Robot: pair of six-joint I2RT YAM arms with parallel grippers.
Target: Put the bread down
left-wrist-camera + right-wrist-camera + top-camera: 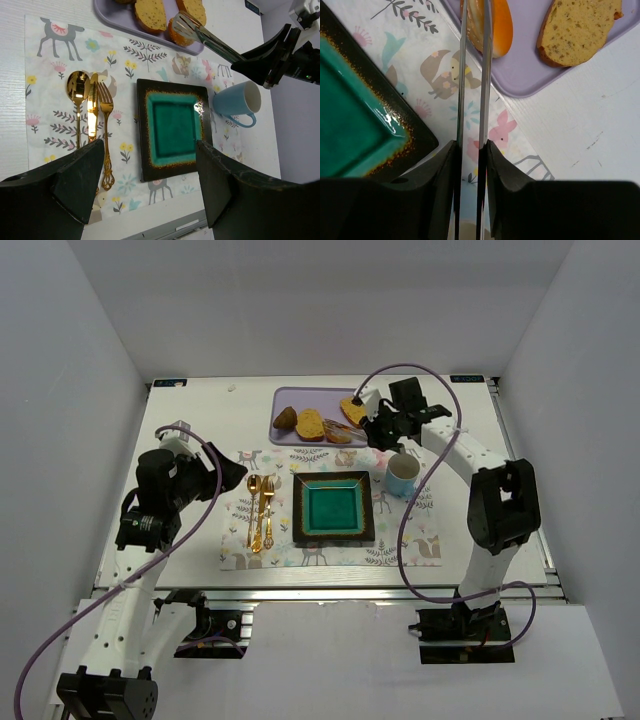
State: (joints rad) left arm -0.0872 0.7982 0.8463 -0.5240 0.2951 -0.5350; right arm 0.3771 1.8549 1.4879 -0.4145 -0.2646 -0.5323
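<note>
Several bread slices lie on a lilac tray [283, 397] at the back. My right gripper [380, 430] is shut on metal tongs [484, 75]. The tong tips pinch one orange-crusted slice [501, 25] at the tray's near edge, also seen in the left wrist view [175, 34]. Another slice [577, 30] lies beside it. A dark square plate with a teal centre [300, 508] sits empty on the placemat; it also shows in both wrist views [142, 130] [415, 145]. My left gripper [232, 472] is open and empty, hovering over the placemat's left side.
A light blue cup [403, 476] stands right of the plate, just below the right gripper. A gold spoon, knife and fork [260, 510] lie left of the plate on the patterned placemat [400, 545]. White walls surround the table.
</note>
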